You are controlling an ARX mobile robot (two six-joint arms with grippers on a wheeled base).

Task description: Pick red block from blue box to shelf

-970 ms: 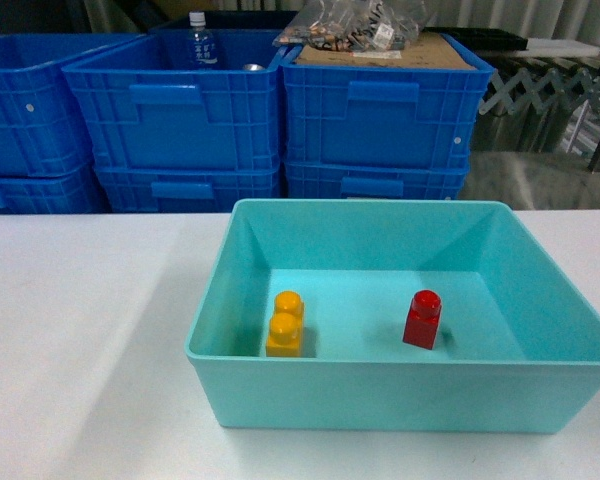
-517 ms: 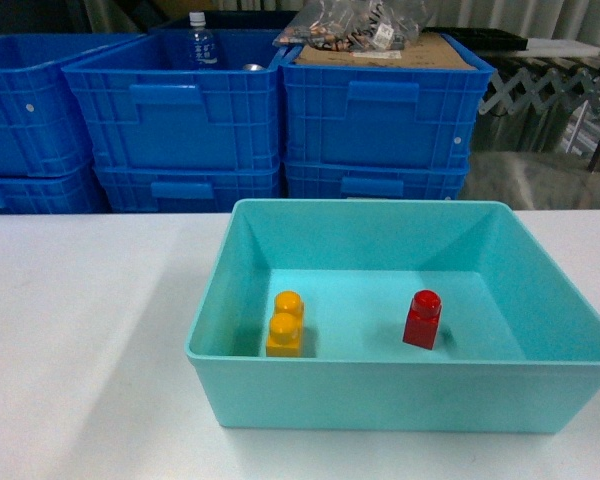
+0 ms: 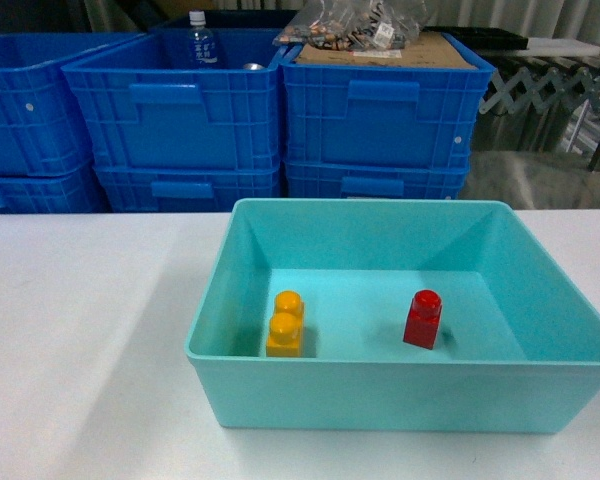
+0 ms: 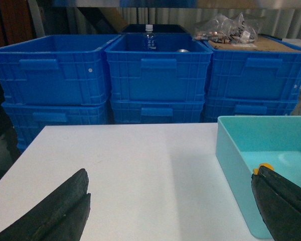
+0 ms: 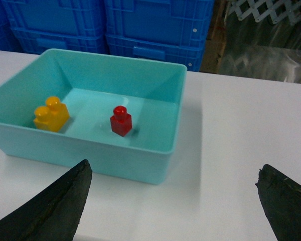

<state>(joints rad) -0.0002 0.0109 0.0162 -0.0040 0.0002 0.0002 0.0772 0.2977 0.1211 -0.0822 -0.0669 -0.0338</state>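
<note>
Nearest the wrist cameras, both grippers stand spread wide with nothing between their dark fingers: the right gripper point(image 5: 173, 206) hangs over the white table point(image 5: 241, 150) just short of the box's near right corner, and the left gripper point(image 4: 170, 211) hangs over the table to the left of the box. Past the near wall of the box point(image 3: 400, 390), the red block point(image 3: 422, 320) stands upright on the box floor, right of centre and well apart from the yellow brick point(image 3: 285, 325). It looks light, rigid and slick, so it will likely slip unless pinched squarely across two flat side faces below the stud, from above. It is a small glossy red brick, squarish, with one round stud. Behind the box stand stacked blue crates point(image 3: 280, 110). No shelf shows in any view.
</note>
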